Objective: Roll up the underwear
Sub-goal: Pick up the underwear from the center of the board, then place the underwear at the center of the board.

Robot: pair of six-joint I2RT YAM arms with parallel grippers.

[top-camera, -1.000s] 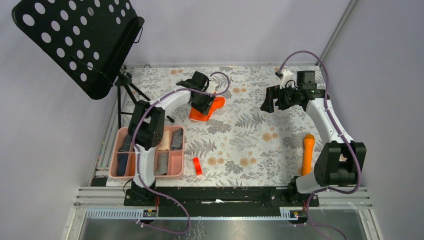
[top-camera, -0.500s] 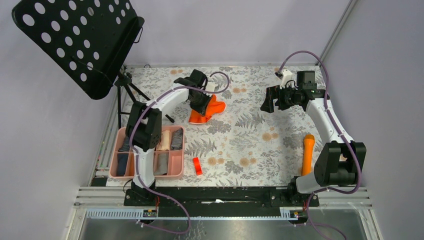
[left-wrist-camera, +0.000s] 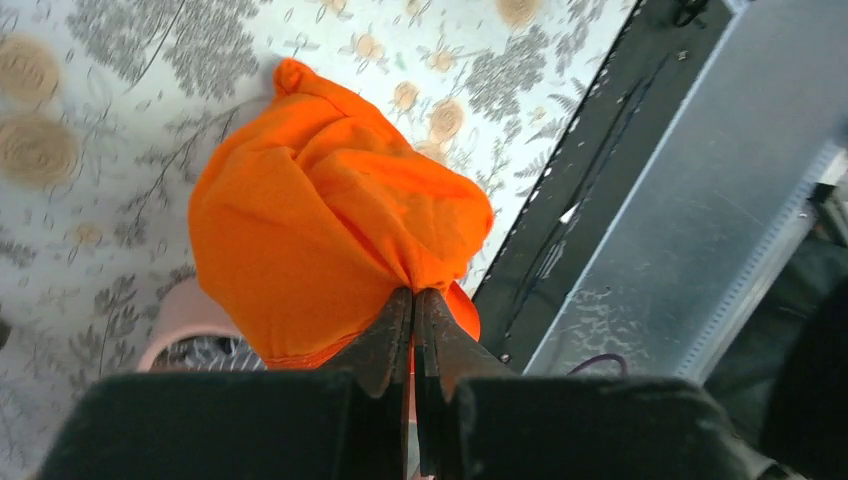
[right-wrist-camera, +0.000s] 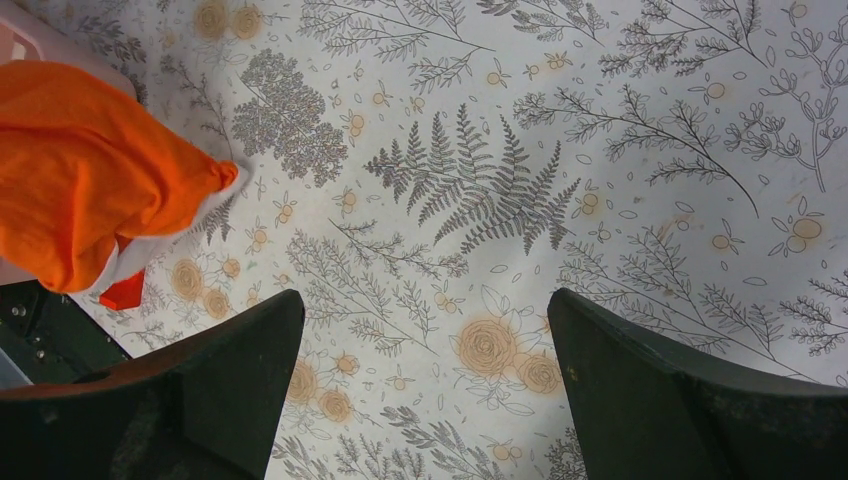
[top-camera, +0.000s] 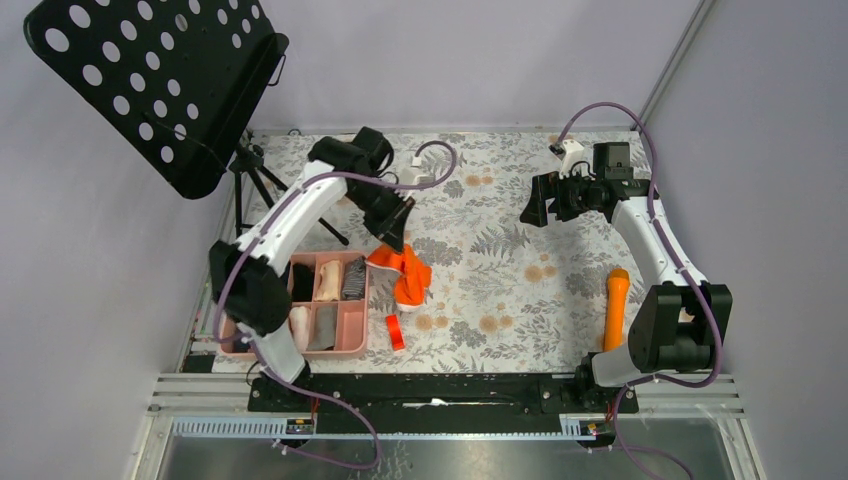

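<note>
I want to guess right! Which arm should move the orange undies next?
Left, probably: the left gripper holds the orange underwear near the pink tray. The right gripper is open, empty, farther off.

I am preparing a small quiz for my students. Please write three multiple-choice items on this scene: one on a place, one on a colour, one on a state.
1. Where on the table does the long orange cylinder lie?
A) far left corner
B) near right part
C) the very middle

2. What colour is the underwear that the left fingers pinch?
A) navy
B) grey
C) orange

3. How do the right fingers stand?
A) wide open, holding nothing
B) shut on cloth
C) shut on the cylinder

Answers:
1 B, as the top view shows it near the right arm.
2 C, as the left wrist view shows bright orange cloth.
3 A, as only bare table shows between them.
</note>
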